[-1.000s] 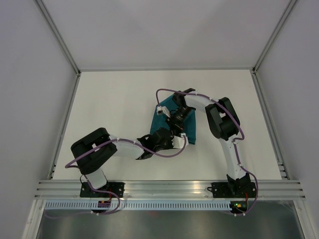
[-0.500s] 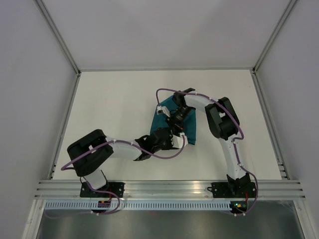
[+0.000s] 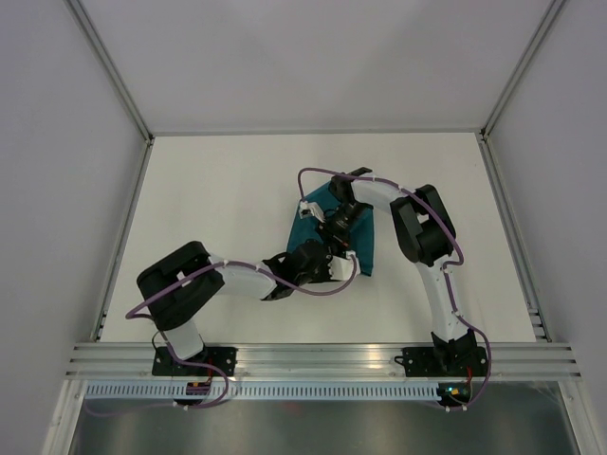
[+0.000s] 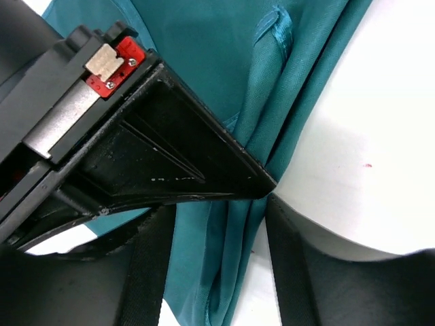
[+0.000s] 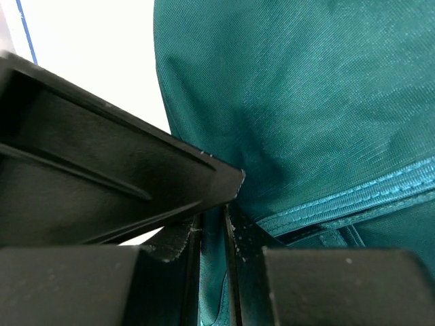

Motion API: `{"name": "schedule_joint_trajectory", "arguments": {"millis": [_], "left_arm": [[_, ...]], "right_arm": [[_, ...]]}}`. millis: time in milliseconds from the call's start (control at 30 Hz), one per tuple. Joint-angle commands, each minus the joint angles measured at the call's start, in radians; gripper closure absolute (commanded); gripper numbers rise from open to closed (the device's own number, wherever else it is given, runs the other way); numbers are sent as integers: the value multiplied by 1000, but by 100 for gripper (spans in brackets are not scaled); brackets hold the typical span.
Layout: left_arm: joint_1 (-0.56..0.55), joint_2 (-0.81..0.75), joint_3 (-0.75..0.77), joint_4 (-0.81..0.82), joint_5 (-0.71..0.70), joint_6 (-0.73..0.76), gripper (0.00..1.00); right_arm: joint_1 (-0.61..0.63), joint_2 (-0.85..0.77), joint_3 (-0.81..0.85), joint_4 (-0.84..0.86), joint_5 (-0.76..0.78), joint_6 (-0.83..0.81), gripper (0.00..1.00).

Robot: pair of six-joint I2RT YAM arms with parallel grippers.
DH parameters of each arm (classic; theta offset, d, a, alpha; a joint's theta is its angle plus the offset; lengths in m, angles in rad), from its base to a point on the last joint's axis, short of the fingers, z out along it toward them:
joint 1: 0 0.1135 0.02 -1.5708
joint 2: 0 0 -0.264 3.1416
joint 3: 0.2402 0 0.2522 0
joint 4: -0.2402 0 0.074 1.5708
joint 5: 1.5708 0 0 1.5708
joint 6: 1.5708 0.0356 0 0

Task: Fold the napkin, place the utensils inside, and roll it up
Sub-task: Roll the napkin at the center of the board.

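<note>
the napkin [image 3: 303,230] lies near the middle of the table [image 3: 209,190], a little right of centre. it is teal and faintly shiny, folded over on itself rather than spread flat. along one side its layers bunch into long, soft pleats with a stitched hem [image 4: 275,27] curling on top. a thin fold near another stretch of hem is pinched in the right gripper [image 5: 231,197].

White table [image 3: 237,190], pale grey walls [image 3: 313,57], aluminium frame rails [image 3: 322,355], even light
</note>
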Motion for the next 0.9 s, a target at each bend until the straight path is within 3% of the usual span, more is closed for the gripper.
{"name": "schedule_joint_trajectory", "arguments": {"millis": [0, 100, 200, 433, 567, 700, 867], "left_arm": [[17, 37, 75, -91, 56, -9, 44], [25, 58, 116, -163, 82, -15, 52], [29, 80, 158, -241, 107, -25, 72], [31, 117, 244, -376, 144, -67, 96], [31, 127, 279, -453, 148, -99, 98], [34, 130, 299, -479, 159, -143, 98], [40, 144, 329, -516, 212, -186, 98]], "right_arm": [[-6, 79, -19, 60, 158, -58, 95], [-6, 80, -15, 57, 157, -60, 95], [-8, 83, -10, 52, 153, -61, 95], [-9, 80, -11, 56, 155, -58, 95], [-18, 39, -39, 115, 164, -26, 89], [-43, -56, -79, 155, 147, -1, 66], [-96, -140, -100, 193, 132, 34, 53]]}}
